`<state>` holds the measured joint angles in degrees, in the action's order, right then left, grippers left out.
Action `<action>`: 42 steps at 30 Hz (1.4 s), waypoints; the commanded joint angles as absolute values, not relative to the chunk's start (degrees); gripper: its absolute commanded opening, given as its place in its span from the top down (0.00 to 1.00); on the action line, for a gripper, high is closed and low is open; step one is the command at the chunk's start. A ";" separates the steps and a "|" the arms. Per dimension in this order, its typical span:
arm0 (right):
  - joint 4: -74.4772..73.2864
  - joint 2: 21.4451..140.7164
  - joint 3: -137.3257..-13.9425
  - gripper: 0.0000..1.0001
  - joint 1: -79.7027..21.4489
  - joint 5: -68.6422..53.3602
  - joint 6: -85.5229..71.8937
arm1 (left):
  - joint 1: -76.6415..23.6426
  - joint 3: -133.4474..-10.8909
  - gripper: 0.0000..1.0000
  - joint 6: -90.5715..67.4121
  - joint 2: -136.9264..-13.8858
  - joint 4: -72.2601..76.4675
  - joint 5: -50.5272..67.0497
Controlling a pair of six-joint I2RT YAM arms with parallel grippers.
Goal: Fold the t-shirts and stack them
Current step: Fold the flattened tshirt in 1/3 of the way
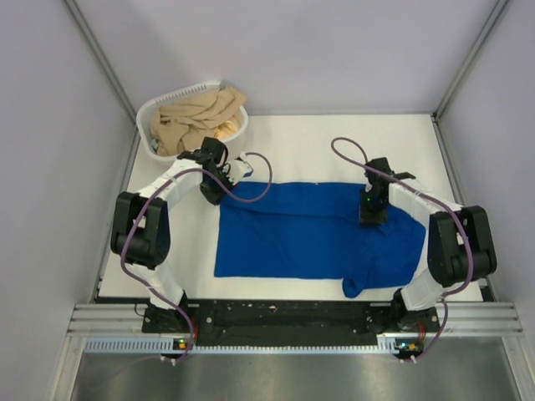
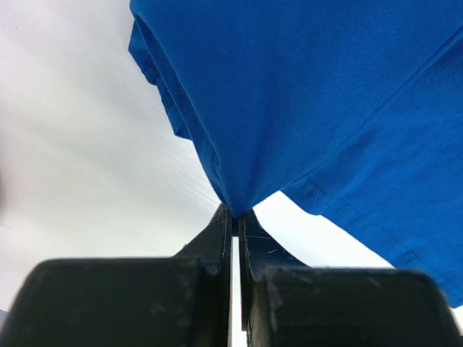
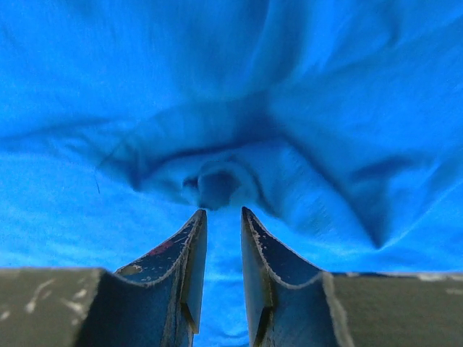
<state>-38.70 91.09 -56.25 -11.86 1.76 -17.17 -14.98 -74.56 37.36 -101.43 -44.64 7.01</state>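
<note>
The shirt (image 1: 309, 234) lies spread across the middle of the table (image 1: 334, 138). The left gripper (image 2: 235, 215) pinches its far-left corner tight. The right gripper (image 3: 223, 215), jaws slightly parted and empty, sits over its right part.

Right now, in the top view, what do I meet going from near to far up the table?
Black base plate → blue t-shirt → white basket holding tan cloth.

Plain royal-blue t-shirt (image 1: 309, 234) on white table (image 1: 334, 142); beige cloth (image 1: 196, 117) in white basket (image 1: 180, 90)
</note>
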 commanded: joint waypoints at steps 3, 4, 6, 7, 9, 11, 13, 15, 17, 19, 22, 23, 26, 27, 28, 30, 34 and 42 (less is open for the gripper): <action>-44.02 82.10 -55.54 0.70 -12.57 -6.76 -19.16 | -14.68 -74.71 1.00 37.62 -99.75 -44.65 7.38; -44.90 81.05 -56.07 0.68 -12.48 -6.59 -19.07 | -14.68 -74.62 1.00 37.70 -99.84 -44.65 7.30; -45.35 78.93 -57.91 0.64 -12.48 -3.18 -18.46 | -14.68 -74.53 1.00 37.79 -99.76 -44.74 7.21; -45.00 78.58 -59.31 0.61 -12.31 -0.29 -18.20 | -14.68 -74.53 1.00 37.88 -99.67 -44.82 7.21; -43.08 79.19 -62.48 0.62 -12.04 10.67 -18.02 | -14.68 -74.53 1.00 37.88 -99.32 -44.91 7.56; -38.87 81.55 -63.37 0.68 -11.52 17.29 -17.32 | -14.68 -74.44 1.00 37.79 -99.14 -45.17 7.82; -35.08 85.14 -63.72 0.77 -9.24 16.01 -16.61 | -14.68 -74.36 1.00 37.62 -98.97 -45.18 8.00; -34.98 90.15 -64.86 0.93 -7.65 15.21 -16.52 | -14.68 -74.00 1.00 37.44 -98.88 -45.18 7.91; -35.07 93.33 -64.08 1.00 -7.56 13.29 -16.52 | -14.68 -73.74 1.00 37.18 -98.62 -45.35 8.00; -35.07 93.96 -61.80 1.00 -8.00 10.38 -16.70 | -14.68 -73.56 1.00 37.00 -98.09 -45.79 7.91; -34.81 92.82 -57.23 1.00 -8.52 8.98 -17.58 | -14.68 -73.74 1.00 36.74 -97.03 -46.93 8.00; -34.80 92.46 -55.74 1.00 -8.44 7.75 -18.01 | -14.68 -73.91 1.00 36.74 -96.60 -47.37 8.09; -33.67 89.05 -51.61 1.00 -8.44 2.73 -21.78 | -14.68 -73.92 1.00 36.91 -95.72 -48.34 7.47; -33.14 86.95 -49.94 1.00 -8.44 2.90 -23.36 | -14.68 -73.83 1.00 37.00 -95.71 -48.43 7.04; -32.61 84.23 -48.36 1.00 -8.26 4.03 -24.86 | -14.68 -73.65 1.00 37.09 -95.63 -48.34 6.68; -32.43 79.74 -45.98 1.00 -7.74 4.75 -26.88 | -14.59 -73.30 1.00 37.53 -95.80 -48.25 6.16; -32.70 73.76 -42.28 1.00 -4.76 -1.39 -29.87 | -14.50 -73.13 1.00 37.53 -96.33 -47.64 5.80; -28.66 69.59 -41.57 0.60 6.76 2.46 -34.28 | -14.50 -72.34 1.00 37.79 -95.80 -46.85 8.61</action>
<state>-32.91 68.64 -40.51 3.07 0.54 -31.62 -14.79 -73.41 37.41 -97.91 -47.13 6.81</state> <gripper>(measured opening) 0.336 0.021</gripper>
